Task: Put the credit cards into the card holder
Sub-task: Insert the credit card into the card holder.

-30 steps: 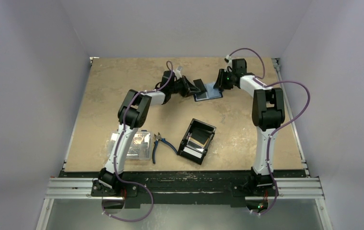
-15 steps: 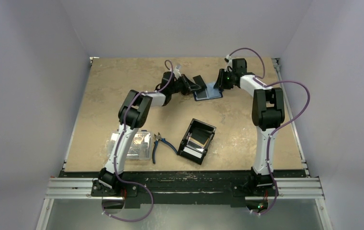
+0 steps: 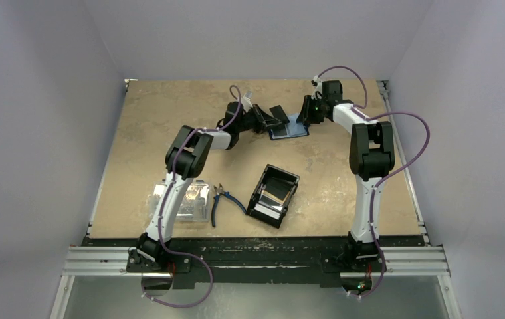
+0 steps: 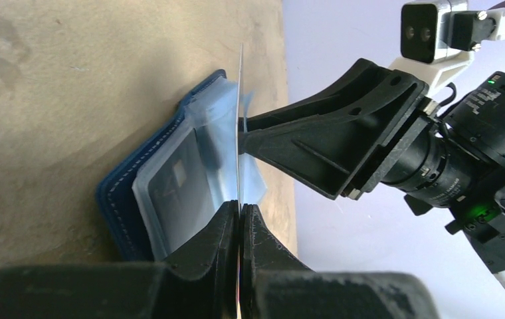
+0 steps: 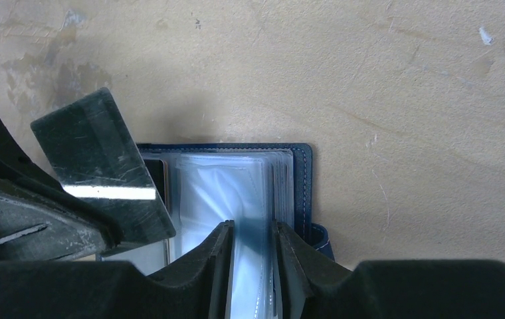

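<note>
Holder [image 3: 288, 127] lies open; right gripper [image 5: 253, 236] pinches its clear sleeves [image 5: 203, 193], likely steadying pocket; left gripper [image 4: 240, 216] clamps card [image 4: 240, 119] edge-on just above holder, poised for insertion.

Both arms rise from their bases at the bottom of the overhead view, bend sharply at the elbow and reach toward the upper middle of the frame, where the two grippers meet tip to tip. The left arm [image 3: 187, 149] folds its forearm to the right. The left gripper [image 3: 268, 121] has its fingers pressed together on a card [image 5: 97, 156], which sits edge-on in the left wrist view. The right arm [image 3: 369, 143] folds its forearm to the left, with the wrist angled downward. The right gripper [image 5: 253, 232] has its fingers partly closed, clamping the card holder [image 5: 303, 193] by a clear inner leaf.
</note>
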Controlling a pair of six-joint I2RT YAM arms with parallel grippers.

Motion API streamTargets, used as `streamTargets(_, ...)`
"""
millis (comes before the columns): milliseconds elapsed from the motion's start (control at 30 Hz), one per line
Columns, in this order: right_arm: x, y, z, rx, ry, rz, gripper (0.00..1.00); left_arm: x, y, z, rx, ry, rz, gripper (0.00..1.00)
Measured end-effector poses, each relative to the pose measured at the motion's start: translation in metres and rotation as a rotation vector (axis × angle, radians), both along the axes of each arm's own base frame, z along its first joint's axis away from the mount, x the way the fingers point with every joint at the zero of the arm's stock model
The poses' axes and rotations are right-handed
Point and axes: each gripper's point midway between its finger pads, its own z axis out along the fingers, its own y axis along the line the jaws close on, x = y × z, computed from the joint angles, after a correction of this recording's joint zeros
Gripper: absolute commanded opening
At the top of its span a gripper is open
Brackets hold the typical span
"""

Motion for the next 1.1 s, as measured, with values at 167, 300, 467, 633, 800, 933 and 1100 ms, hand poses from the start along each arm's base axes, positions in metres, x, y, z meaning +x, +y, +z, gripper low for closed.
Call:
streamTargets(167,0.000,0.000,0.000,-0.001,0.000,0.000,0.32,-0.006,-0.005,0.005,-0.036,0.017,-0.018,0.00)
streamTargets(300,0.000,0.000,0.000,-0.001,0.001,0.001,0.32,-0.013,-0.007,-0.003,-0.032,0.042,-0.027,0.00)
streamTargets(467,0.000,0.000,0.000,-0.002,0.001,0.003,0.32,-0.020,-0.006,-0.015,-0.020,0.069,-0.030,0.00)
streamTargets(633,0.000,0.000,0.000,-0.002,0.004,0.003,0.32,-0.018,-0.003,-0.015,-0.017,0.061,-0.026,0.00)
streamTargets(800,0.000,0.001,0.000,0.000,0.007,0.007,0.32,-0.012,0.003,-0.015,-0.013,0.062,-0.013,0.00)
streamTargets(933,0.001,0.001,0.000,0.000,0.008,0.011,0.32,-0.010,0.005,-0.015,-0.014,0.062,-0.009,0.00)
streamTargets(1100,0.000,0.001,-0.001,0.000,0.010,0.011,0.32,-0.008,0.004,-0.011,-0.018,0.054,-0.009,0.00)
